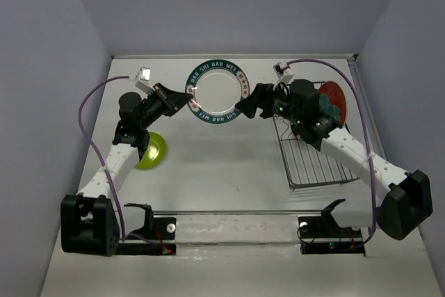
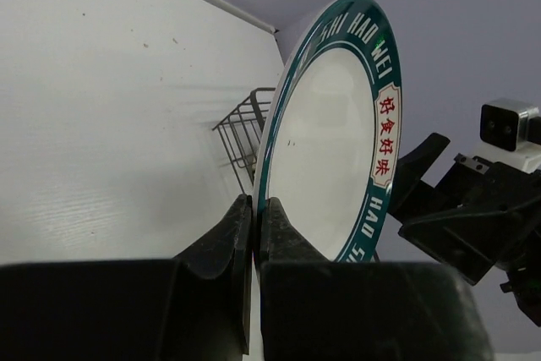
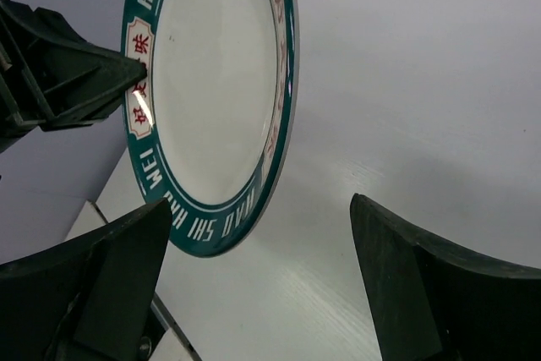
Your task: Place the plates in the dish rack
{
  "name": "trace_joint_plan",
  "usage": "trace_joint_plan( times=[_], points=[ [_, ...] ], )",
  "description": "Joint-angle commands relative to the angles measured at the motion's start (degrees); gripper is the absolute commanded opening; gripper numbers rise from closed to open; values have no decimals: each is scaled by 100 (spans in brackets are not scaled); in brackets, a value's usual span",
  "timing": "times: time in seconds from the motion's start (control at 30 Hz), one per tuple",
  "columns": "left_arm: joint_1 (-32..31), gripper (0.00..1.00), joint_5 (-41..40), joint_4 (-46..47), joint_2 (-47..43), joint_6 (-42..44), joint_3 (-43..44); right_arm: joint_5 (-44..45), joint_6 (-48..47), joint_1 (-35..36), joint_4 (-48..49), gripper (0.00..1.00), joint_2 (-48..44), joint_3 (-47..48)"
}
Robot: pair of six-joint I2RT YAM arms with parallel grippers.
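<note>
The white plate with the dark green lettered rim [image 1: 218,92] is held up off the table at the back centre. My left gripper [image 1: 186,99] is shut on its left rim; in the left wrist view both fingers [image 2: 235,230] pinch the plate [image 2: 330,141] edge. My right gripper [image 1: 245,106] stands wide open at the plate's right edge. In the right wrist view the plate's near rim reaches in between the open fingers. A lime green plate [image 1: 151,151] lies on the table under my left arm. A red-and-teal plate [image 1: 332,106] stands in the dish rack [image 1: 316,165].
The wire dish rack [image 2: 241,137] lies at the right, partly under my right arm. The enclosure's grey walls close in the back and both sides. Purple cables loop above each arm.
</note>
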Motion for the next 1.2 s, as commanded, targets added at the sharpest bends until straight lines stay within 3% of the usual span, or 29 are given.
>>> trace_joint_plan(
  times=[0.0,0.2,0.3,0.37,0.47,0.5,0.57,0.6,0.8,0.9,1.17],
  points=[
    [-44,6,497,403,-392,14,-111,482,-98,53,-138,91,-232,254],
    [-150,6,1069,649,-463,85,-155,395,-71,53,-50,71,-171,228],
    [-167,6,1315,693,-428,190,-146,456,-80,53,-50,28,-171,263],
    [-167,8,1438,702,-436,295,-155,570,-124,53,-68,7,-250,263],
    [-159,44,1552,685,-392,278,-147,1016,-342,53,-478,7,-548,350],
    [-132,71,1544,615,-384,278,-138,1462,-596,53,-846,7,-749,473],
    [-54,92,1535,553,-392,269,-155,2078,-921,53,-1433,7,-882,727],
    [-1,99,1526,527,-392,226,-173,2822,-1080,53,-1752,7,-927,1007],
    [334,99,1430,500,-594,102,-243,5890,-2083,53,-3196,7,-962,1572],
    [342,99,1403,465,-665,146,-234,6667,-2408,1,-3416,7,-883,1747],
    [351,99,1412,430,-674,181,-208,7162,-2664,-52,-3900,7,-417,1951]
  ],
)
